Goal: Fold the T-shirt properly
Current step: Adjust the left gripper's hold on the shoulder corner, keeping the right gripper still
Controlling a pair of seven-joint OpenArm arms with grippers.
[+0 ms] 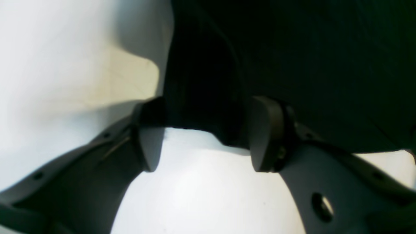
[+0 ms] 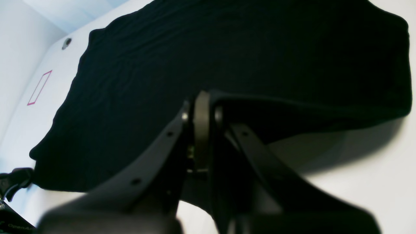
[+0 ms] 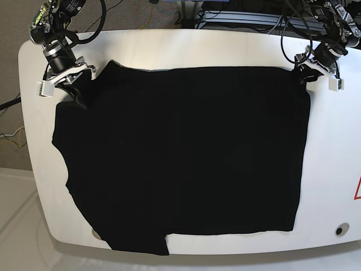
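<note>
1. White and rounded at its corners, the table (image 3: 333, 147) fills most of the base view, with cables and equipment along the upper edge of the frame and a red marking at its right edge.
2. Spread nearly flat across the table lies the black T-shirt (image 3: 180, 152), its body reaching from upper left to lower right of the base view; a sleeve juts out at the lower left. No print shows on the side facing up.
3. At the upper left of the base view, the right gripper (image 2: 203, 130) sits on the shirt's corner. In the right wrist view its jaws are pressed together with a fold of black cloth pinched between them, the fabric lifting slightly off the table and casting a shadow at the right of that frame.
4. At the upper right of the base view, the left gripper (image 1: 201, 133) meets the opposite corner. In the left wrist view its jaws stand apart, straddling a hanging edge of cloth; neither pad presses the fabric, so it holds nothing yet.
5. Both grippers sit on the same far edge, which suggests that edge is meant to be lifted evenly and carried over for the first fold. The left one likely needs to close first.
</note>
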